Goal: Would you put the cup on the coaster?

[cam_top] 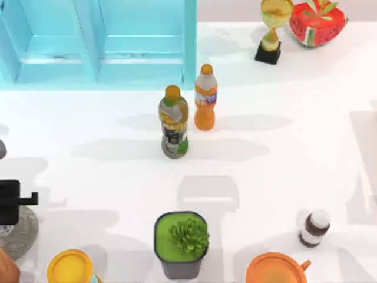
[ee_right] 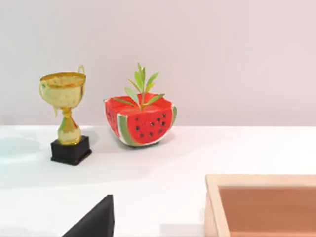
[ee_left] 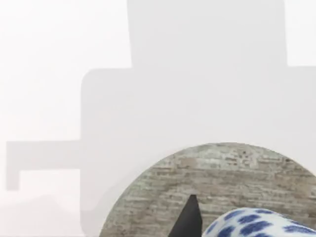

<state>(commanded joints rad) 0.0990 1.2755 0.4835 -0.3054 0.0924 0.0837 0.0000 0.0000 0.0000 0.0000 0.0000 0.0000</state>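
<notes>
Left gripper is at the table's far left edge, directly above the coaster. In the left wrist view the cup sits beside a dark fingertip, over the grey coaster. I cannot tell whether the fingers are clamped on it or apart, or whether the cup touches the disc. The key relation is cup above coaster, so any remaining move looks straight down. Right arm is parked; one finger shows, facing a trophy.
</notes>
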